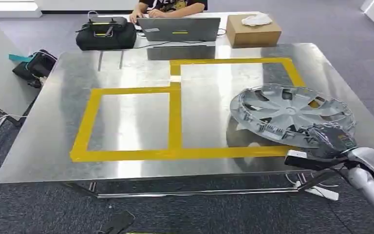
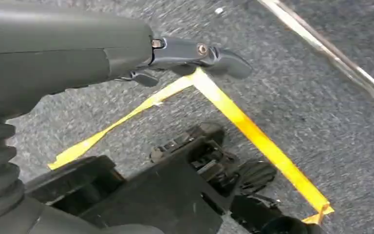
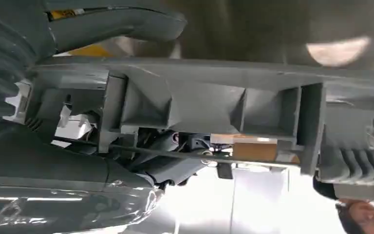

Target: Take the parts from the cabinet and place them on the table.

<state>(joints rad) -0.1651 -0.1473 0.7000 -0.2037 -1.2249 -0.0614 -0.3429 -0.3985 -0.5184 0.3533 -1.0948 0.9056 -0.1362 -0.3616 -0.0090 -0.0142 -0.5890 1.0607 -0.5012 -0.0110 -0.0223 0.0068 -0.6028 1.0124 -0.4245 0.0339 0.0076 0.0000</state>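
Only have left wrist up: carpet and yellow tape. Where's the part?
Observer: The wheel cover is over the metal table, gripped at its near rim by the right hand.
Operator: Flat down yet?
Observer: Looks tilted; I cannot tell whether the far edge touches.
Operator: Inside the tape?
Observer: It overlaps the right side of the yellow tape outline.
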